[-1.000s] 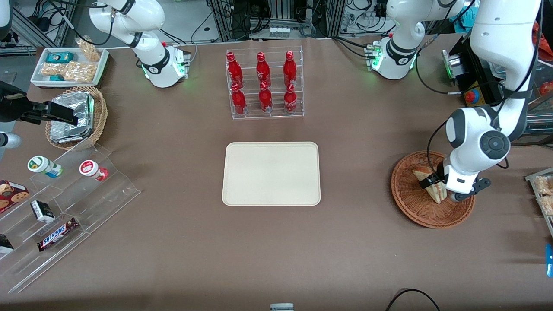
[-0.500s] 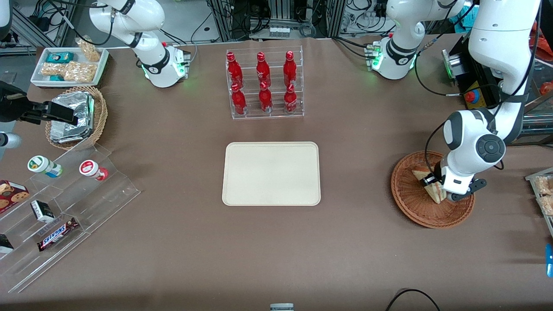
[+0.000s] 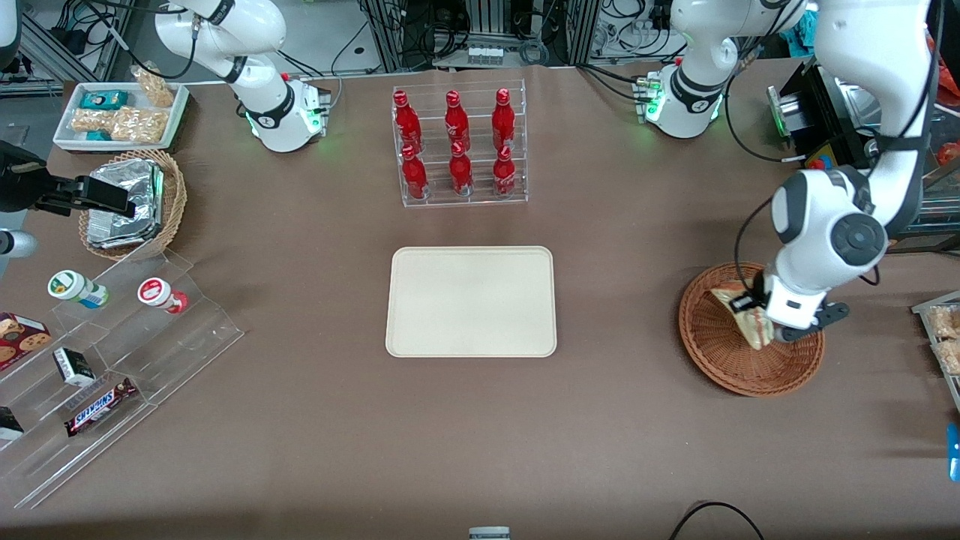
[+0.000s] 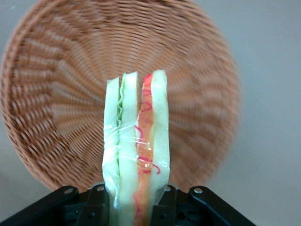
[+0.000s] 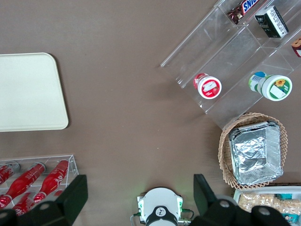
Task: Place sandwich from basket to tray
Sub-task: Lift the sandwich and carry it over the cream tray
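The sandwich (image 4: 136, 150) is a wedge of white bread with green and red-orange filling, wrapped in clear film. My left gripper (image 4: 135, 205) is shut on it, one finger on each bread face. In the front view the gripper (image 3: 754, 319) holds the sandwich (image 3: 750, 319) a little above the reddish-brown wicker basket (image 3: 712, 352), which lies toward the working arm's end of the table. The basket (image 4: 56, 94) shows below the sandwich with nothing else in it. The cream tray (image 3: 471, 301) lies flat at the table's middle, bare; it also shows in the right wrist view (image 5: 28, 92).
A clear rack of red bottles (image 3: 457, 146) stands farther from the front camera than the tray. Toward the parked arm's end are a tan basket with foil packets (image 3: 131, 202), a white snack bin (image 3: 120, 116) and a clear stepped stand (image 3: 112, 360) with snacks.
The gripper has risen with the sandwich, lifting it off the basket floor. The arm's wrist has shifted slightly upward. The basket has stayed in place.
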`<action>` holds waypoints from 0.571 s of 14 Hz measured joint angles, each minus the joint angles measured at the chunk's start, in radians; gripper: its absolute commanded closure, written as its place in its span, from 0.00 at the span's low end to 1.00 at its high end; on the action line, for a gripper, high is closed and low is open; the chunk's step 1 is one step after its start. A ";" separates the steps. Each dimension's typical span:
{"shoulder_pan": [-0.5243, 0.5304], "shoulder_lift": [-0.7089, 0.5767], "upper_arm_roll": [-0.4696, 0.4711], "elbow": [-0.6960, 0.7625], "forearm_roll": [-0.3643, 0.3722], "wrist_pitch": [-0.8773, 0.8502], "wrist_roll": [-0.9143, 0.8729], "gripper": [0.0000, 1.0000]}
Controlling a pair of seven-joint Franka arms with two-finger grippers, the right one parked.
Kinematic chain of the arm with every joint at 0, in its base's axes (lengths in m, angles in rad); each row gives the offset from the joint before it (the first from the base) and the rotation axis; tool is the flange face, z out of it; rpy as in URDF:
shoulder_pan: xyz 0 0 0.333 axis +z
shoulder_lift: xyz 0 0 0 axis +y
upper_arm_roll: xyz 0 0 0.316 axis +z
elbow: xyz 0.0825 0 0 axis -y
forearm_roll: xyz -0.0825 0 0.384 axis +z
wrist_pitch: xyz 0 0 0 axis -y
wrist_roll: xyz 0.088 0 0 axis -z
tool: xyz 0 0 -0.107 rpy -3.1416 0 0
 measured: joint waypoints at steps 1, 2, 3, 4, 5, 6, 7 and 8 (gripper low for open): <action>-0.059 -0.025 -0.004 0.006 -0.001 -0.033 -0.007 0.88; -0.123 -0.042 -0.008 0.021 -0.001 -0.070 -0.025 0.87; -0.186 -0.047 -0.011 0.044 -0.001 -0.104 -0.055 0.87; -0.248 -0.044 -0.013 0.069 -0.002 -0.128 -0.089 0.87; -0.310 -0.034 -0.014 0.092 -0.002 -0.139 -0.126 0.87; -0.366 -0.017 -0.015 0.109 -0.002 -0.141 -0.157 0.84; -0.421 0.007 -0.016 0.125 -0.004 -0.141 -0.179 0.82; -0.470 0.038 -0.017 0.141 -0.012 -0.140 -0.191 0.84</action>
